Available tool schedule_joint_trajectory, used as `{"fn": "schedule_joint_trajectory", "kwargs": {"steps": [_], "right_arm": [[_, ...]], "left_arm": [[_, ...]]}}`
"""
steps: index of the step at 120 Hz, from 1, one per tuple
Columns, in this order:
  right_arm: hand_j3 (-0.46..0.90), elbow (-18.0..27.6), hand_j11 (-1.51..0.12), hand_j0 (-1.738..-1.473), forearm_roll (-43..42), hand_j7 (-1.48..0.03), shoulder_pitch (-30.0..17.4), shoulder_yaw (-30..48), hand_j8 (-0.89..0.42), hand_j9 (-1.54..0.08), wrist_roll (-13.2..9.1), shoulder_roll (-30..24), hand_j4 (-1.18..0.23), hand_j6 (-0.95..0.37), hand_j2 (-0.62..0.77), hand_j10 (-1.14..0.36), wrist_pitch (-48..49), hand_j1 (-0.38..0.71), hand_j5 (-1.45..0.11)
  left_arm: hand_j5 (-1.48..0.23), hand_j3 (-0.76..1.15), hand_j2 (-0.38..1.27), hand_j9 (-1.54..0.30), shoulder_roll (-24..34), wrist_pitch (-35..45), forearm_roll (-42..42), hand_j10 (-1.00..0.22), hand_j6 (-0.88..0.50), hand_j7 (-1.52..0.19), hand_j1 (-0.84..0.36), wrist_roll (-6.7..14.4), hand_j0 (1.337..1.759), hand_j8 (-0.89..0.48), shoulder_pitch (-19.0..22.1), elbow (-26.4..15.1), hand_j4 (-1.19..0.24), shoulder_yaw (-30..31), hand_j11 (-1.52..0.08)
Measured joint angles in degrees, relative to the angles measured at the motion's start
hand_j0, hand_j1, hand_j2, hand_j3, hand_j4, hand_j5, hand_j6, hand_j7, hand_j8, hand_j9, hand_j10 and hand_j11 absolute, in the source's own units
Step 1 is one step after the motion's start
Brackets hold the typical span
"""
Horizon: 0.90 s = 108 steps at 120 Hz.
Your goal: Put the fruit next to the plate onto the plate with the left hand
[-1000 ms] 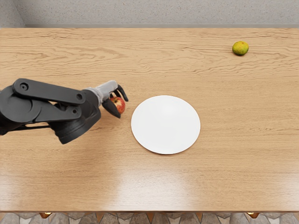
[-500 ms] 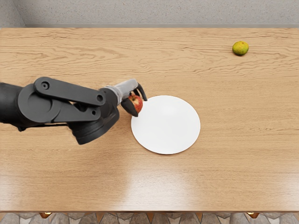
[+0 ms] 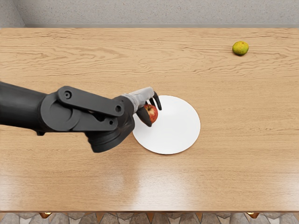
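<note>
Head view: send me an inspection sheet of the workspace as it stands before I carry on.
Surface: wooden table, flat, nothing spilled on it.
Job's things: red apple held in the fingers over the left part of the white plate; cannot tell whether it touches the plate.
Clutter: one green fruit at the far right of the table, well apart from the plate.
Grippers: left robot hand shut on the red apple, arm coming in from the left edge; right robot hand not in view.
Cables: nothing seen.
Surroundings: grey wall behind the table, tiled floor at the near edge.
</note>
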Motion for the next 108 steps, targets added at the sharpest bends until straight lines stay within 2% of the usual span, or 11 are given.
{"fn": "schedule_joint_trajectory", "kwargs": {"steps": [32, 67, 84, 108], "right_arm": [[0.0, 0.0, -0.03, -1.658, 0.0, -0.03, 0.0, 0.0, -0.02, -0.03, 0.0, 0.0, -0.02, -0.02, 0.0, -0.02, 0.0, -0.32, -0.03], [0.0, 0.0, -0.03, -1.658, 0.0, -0.03, 0.0, 0.0, -0.02, -0.03, 0.0, 0.0, -0.02, -0.02, 0.0, -0.02, 0.0, -0.32, -0.03], [0.0, 0.0, -0.03, -1.658, 0.0, -0.03, 0.0, 0.0, -0.02, -0.03, 0.0, 0.0, -0.02, -0.02, 0.0, -0.02, 0.0, -0.32, -0.03], [0.0, 0.0, -0.03, -1.658, 0.0, -0.03, 0.0, 0.0, -0.02, -0.03, 0.0, 0.0, -0.02, -0.02, 0.0, -0.02, 0.0, -0.32, -0.03]], "left_arm": [[-0.8, 0.0, 0.23, -0.78, -1.2, 0.0, 0.2, -0.59, -0.46, -0.79, -0.29, -0.1, 1.657, -0.44, 1.5, 2.8, -0.58, 0.6, -0.78], [-0.73, 0.0, 0.18, -0.72, -1.2, 0.1, 0.2, -0.55, -0.48, -0.73, -0.26, -0.4, 1.657, -0.46, 3.1, 4.0, -0.54, 0.8, -0.72], [-0.61, 0.0, 0.13, -0.6, -1.2, 0.1, 0.3, -0.46, -0.43, -0.6, -0.18, -0.4, 1.658, -0.42, 3.5, 4.6, -0.46, 0.8, -0.6], [-0.38, 0.0, 0.07, -0.38, -0.6, 0.1, 0.0, -0.29, -0.28, -0.38, 0.01, -0.4, 1.658, -0.28, 2.9, 4.7, -0.29, 0.7, -0.38]]}}
